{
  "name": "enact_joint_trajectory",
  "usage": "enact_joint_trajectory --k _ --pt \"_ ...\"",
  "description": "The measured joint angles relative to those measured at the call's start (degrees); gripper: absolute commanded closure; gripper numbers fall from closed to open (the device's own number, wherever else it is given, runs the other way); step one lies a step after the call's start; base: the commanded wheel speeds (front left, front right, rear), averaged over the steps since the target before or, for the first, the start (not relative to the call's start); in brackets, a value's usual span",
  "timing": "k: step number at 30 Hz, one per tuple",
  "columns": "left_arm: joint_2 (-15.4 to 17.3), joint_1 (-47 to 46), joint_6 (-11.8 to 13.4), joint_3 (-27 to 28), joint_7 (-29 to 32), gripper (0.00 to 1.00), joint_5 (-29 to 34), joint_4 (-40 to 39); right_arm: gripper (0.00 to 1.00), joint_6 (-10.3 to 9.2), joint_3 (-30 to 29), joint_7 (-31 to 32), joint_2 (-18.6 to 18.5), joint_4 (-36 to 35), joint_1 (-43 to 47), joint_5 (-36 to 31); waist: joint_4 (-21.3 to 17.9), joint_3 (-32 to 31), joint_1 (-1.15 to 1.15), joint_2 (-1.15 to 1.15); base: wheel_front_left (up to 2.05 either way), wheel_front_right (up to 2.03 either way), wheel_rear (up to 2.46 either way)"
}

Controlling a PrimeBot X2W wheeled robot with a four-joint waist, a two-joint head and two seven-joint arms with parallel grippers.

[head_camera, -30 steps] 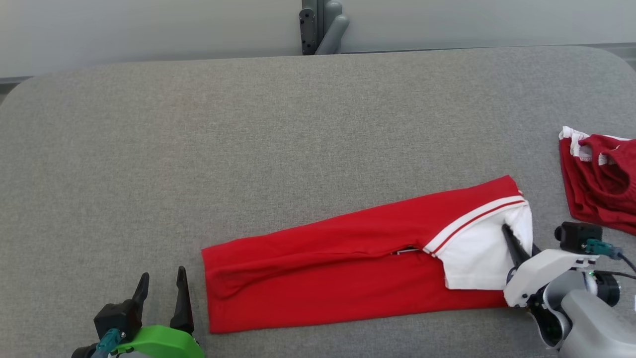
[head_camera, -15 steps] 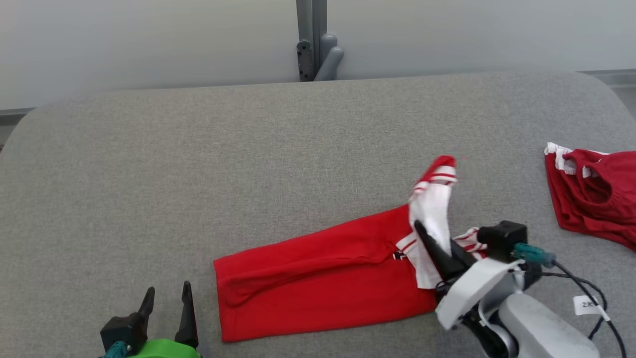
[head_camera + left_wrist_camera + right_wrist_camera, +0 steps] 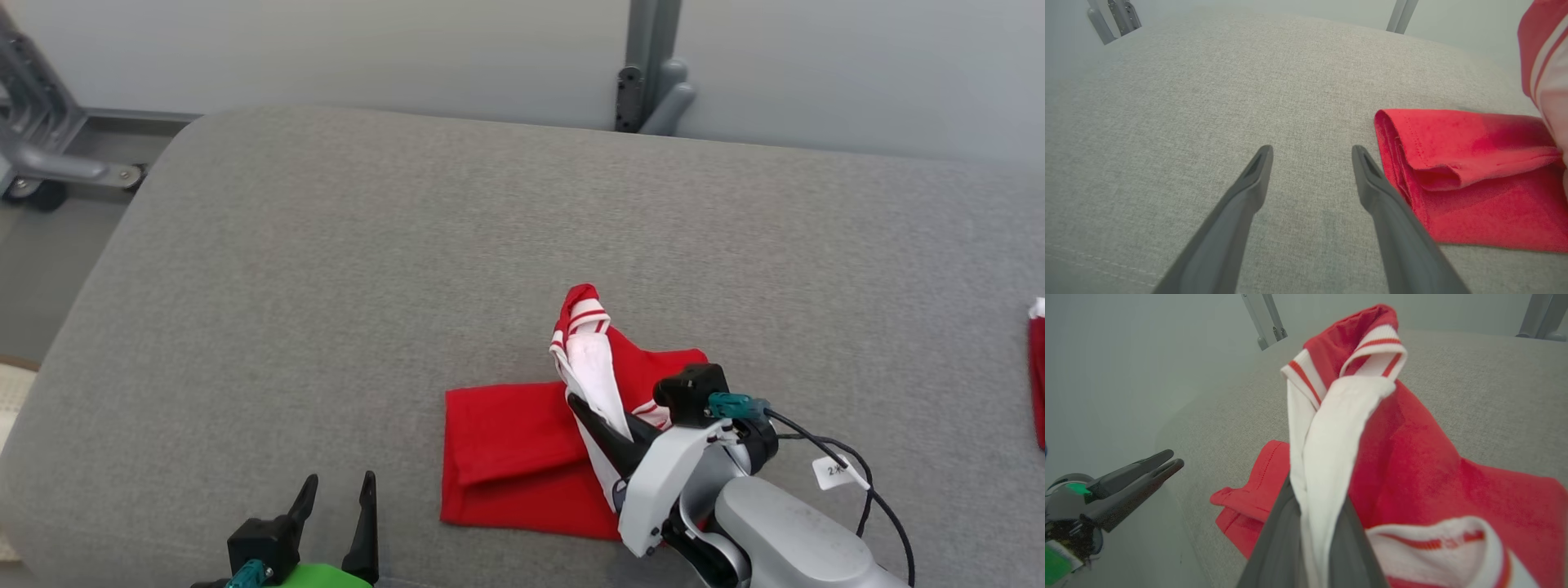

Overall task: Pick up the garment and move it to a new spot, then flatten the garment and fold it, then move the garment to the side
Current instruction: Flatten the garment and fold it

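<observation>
Head view, 10 o'clock: a grey wheeled frame stands on the floor beyond the table's corner. The table has a grey woven covering and rounded corners.

7 o'clock: the left gripper is low over bare table, fingers pointing to 12. The jaws stand apart with a clear gap and nothing between them. In the left wrist view, the left gripper has only grey covering showing through that gap. It is near the garment's left edge but apart from it.

6 o'clock: the garment lies near the table's front edge. It is red, with a white panel and red-and-white striped trim. The lower part lies flat on the table, and the left end of the garment is doubled over into a rounded fold. The right end is lifted off the table into a peak, striped band topmost, pointing to 12.

5 o'clock: the right gripper has its fingers angled toward 11.
- Right wrist view: the right gripper is clamped tight on the white part of the garment, with the cloth pinched between the fingers and rising above the tips.
- A black cable with a white tag loops off the wrist at 4 o'clock.

Between 12 and 1 o'clock, a grey post stands behind the table.

3 o'clock, at the edge of the view: a second red cloth, well apart from the garment.
</observation>
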Motion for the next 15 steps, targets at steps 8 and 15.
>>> enact_joint_trajectory --k 8,15 --pt "0.01 0.68 0.64 0.08 -0.01 0.0 -0.76 -0.42 0.0 0.0 1.96 -3.86 4.33 6.84 -3.78 1.81 7.99 0.91 0.0 0.0 0.0 0.0 0.0" --pt "0.03 1.57 1.51 3.49 0.0 0.0 -1.07 -1.87 0.0 0.0 -6.77 -6.65 2.79 -1.02 -5.16 4.35 7.94 1.71 0.0 0.0 0.0 0.0 0.0"
